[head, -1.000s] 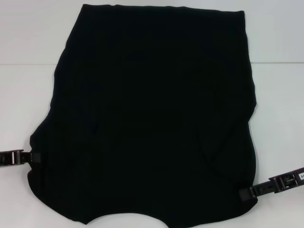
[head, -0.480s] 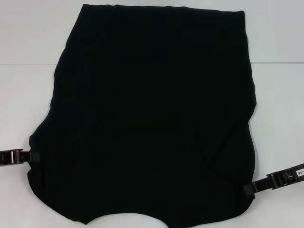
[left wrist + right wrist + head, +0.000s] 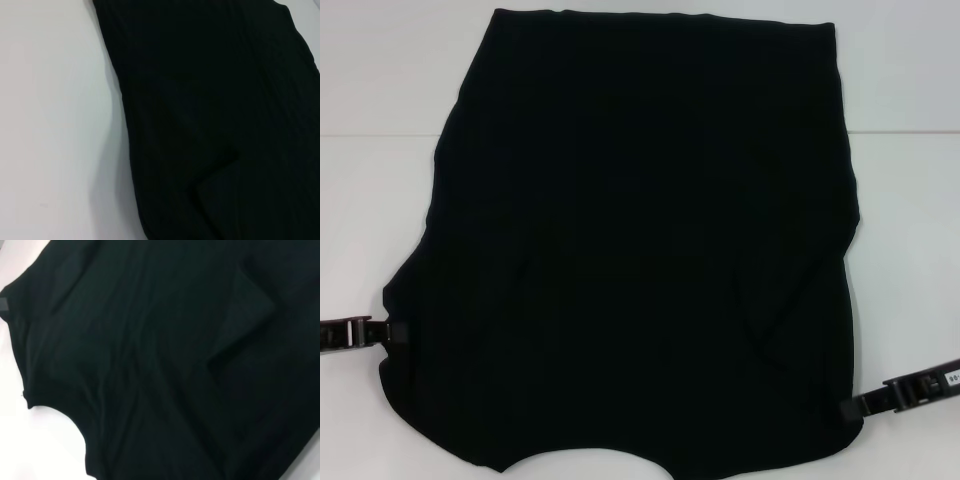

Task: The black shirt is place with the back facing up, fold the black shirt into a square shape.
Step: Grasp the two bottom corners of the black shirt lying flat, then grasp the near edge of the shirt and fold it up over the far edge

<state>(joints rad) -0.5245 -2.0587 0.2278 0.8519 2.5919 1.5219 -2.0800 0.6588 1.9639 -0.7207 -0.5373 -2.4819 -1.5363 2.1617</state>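
The shirt (image 3: 640,240) lies flat on the white table (image 3: 380,200), plain black side up, and takes up most of the middle, running from the far edge down to the near edge. Its side edges flare out toward the near end, with a soft crease low on its right half. The left gripper (image 3: 392,332) sits right at the shirt's left edge near the near-left corner. The right gripper (image 3: 850,408) touches the shirt's right edge near the near-right corner.
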